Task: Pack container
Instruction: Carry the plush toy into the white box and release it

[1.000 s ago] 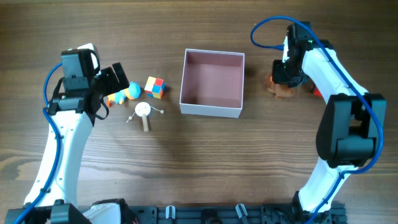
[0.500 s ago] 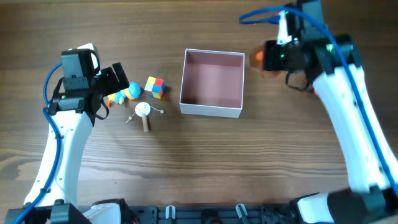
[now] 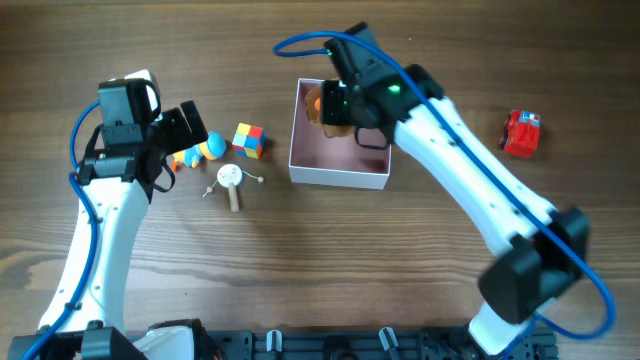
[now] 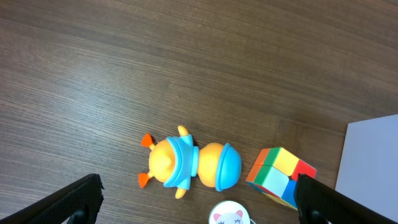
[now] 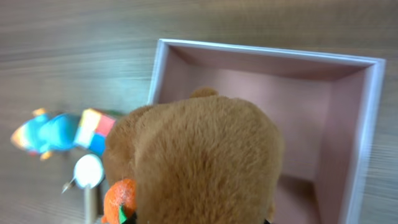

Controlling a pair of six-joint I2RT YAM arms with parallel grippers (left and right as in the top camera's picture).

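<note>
The container, a shallow square box with white walls and a pink inside, stands on the tabletop about midway between the left and right edges, nearer the far edge. It holds nothing yet. Above its far left corner hangs a brown plush bear, gripped by the right fingers, which the bear hides in the wrist view. A second ago this arm was at the toy near the right edge; it has since swung across with the bear, so the first item appears ready for lowering and release. A red car lies near the right edge, well apart from the box. Toward the left edge lie a coloured cube, an orange-and-blue duck and a small white-headed wooden toy. The left fingers hover spread wide over the duck, holding nothing and unmoved over that second.
</note>
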